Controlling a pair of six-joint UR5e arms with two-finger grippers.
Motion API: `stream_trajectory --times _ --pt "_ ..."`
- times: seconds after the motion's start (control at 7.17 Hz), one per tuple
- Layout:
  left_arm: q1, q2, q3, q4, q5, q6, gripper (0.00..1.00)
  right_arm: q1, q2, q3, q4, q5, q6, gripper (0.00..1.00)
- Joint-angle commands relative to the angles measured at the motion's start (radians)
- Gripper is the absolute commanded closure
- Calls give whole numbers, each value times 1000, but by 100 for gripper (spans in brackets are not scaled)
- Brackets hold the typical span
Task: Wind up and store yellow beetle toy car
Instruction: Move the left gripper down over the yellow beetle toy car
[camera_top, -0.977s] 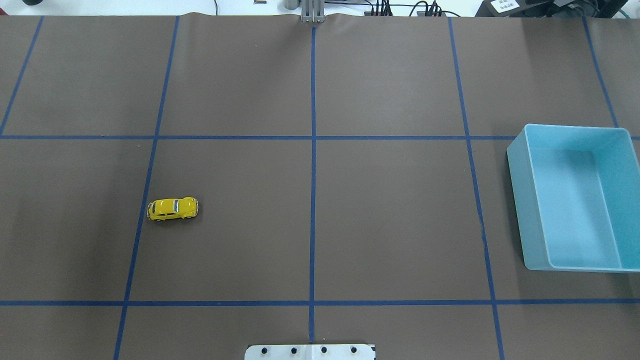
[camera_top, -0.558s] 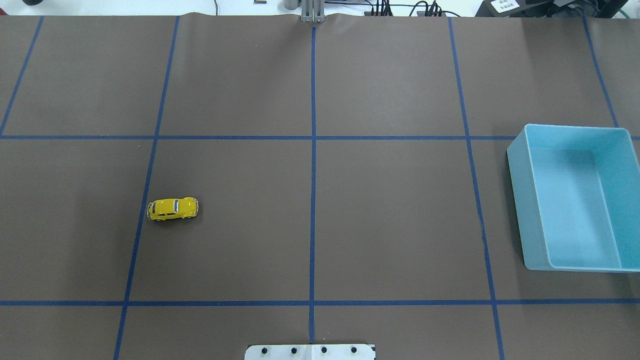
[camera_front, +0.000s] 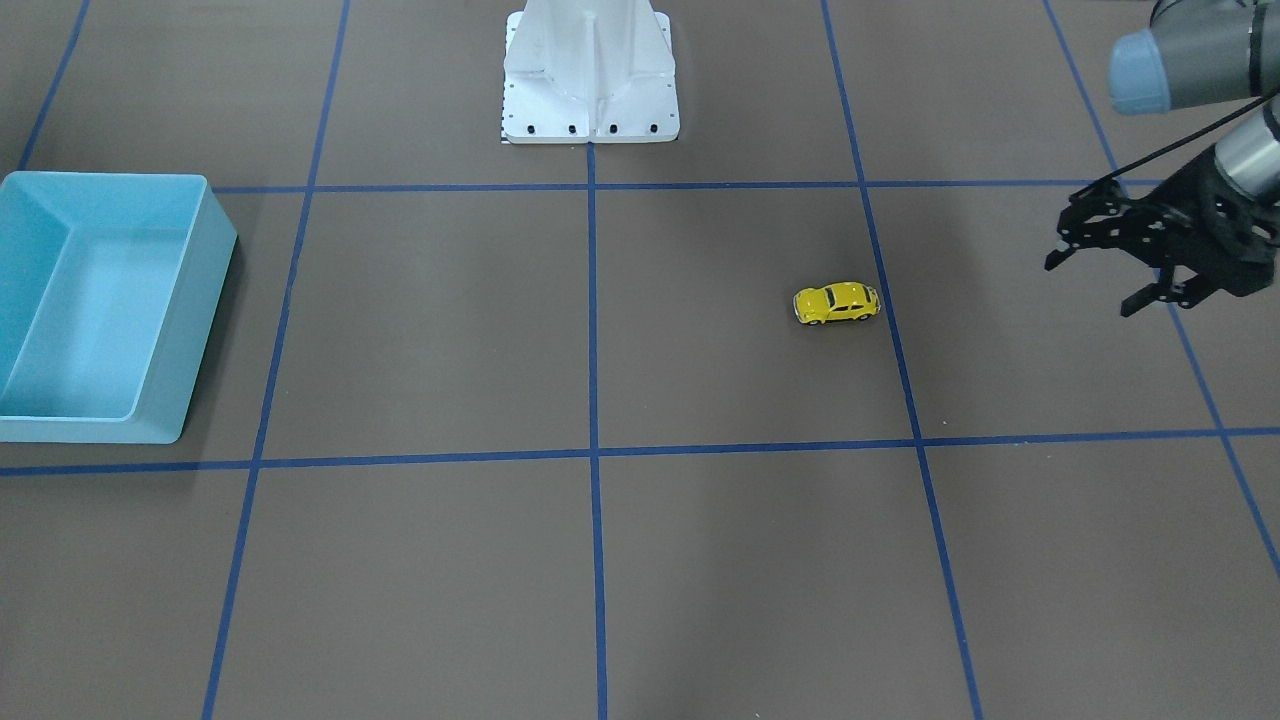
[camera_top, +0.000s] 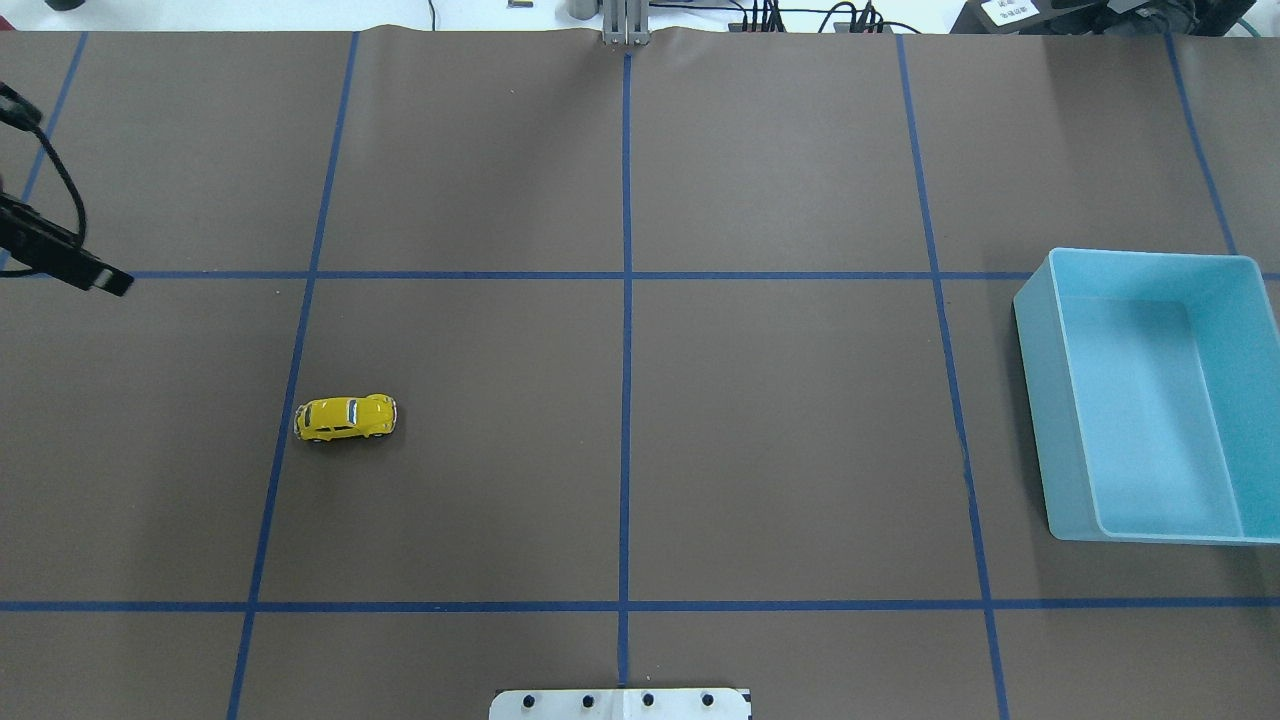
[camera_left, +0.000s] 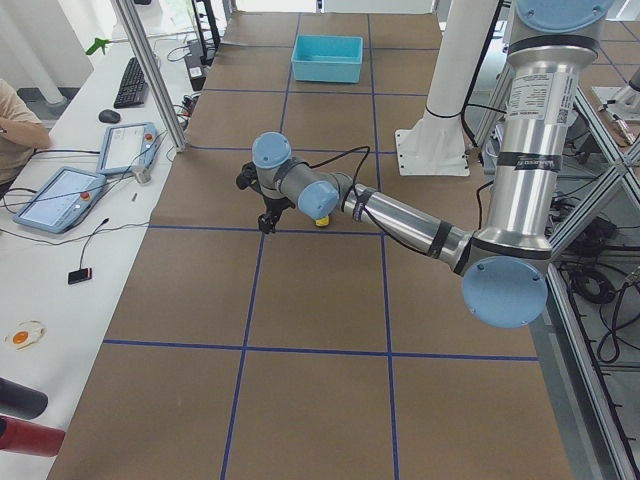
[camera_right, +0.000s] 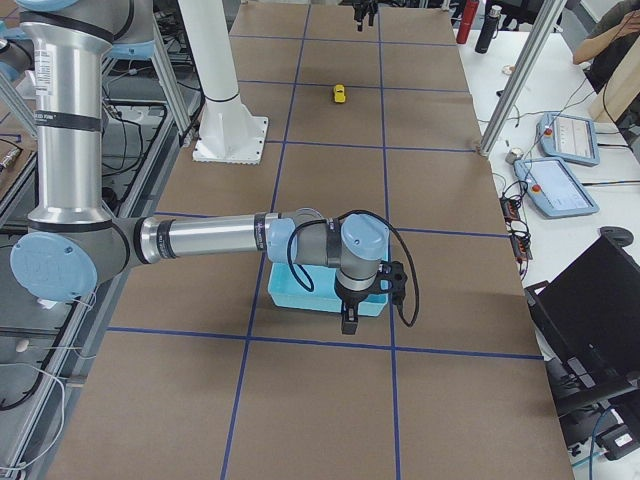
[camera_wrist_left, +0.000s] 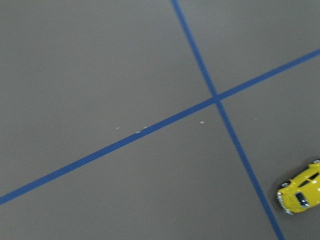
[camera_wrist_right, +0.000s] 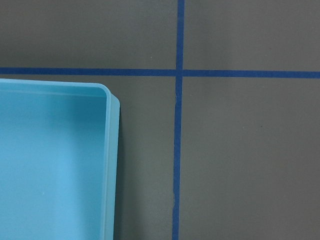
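Left end effector (camera_front: 1090, 286) agape, car (camera_front: 837, 303) apart

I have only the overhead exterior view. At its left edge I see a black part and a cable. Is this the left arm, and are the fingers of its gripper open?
Observer: It is the left arm. In the front-facing view the left gripper hangs with its fingers apart and empty, beside the small yellow beetle toy car, not over it.
Operator: And the right gripper? I do not see it.
Observer: The right gripper shows only in the right side view, by the light blue plastic bin; open or shut, I cannot tell.
Operator: Does the left wrist camera see the car?
Observer: Only one end, at its lower right edge.
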Motion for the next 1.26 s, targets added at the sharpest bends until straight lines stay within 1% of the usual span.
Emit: stream_trajectory --times 0.0,0.14,0.42,0.56,0.84,0.98,1.12 --pt "115 -46 -21 -83 19 3 0 0 0 -1 0 0 0 0" --pt "173 -46 -31 -147 81 5 0 0 -2 0 0 2 0 0" --pt "257 -52 -32 -203 123 14 0 0 -3 2 0 2 0 0" --pt "303 -52 -40 -215 205 146 0 0 -3 2 0 2 0 0" --pt "400 -52 -55 -209 251 222 0 0 -5 2 0 2 0 0" --pt "437 -54 -57 -208 330 327 0 0 -3 3 0 2 2 0" --pt "461 -57 -55 -180 350 392 0 0 -3 2 0 2 2 0"
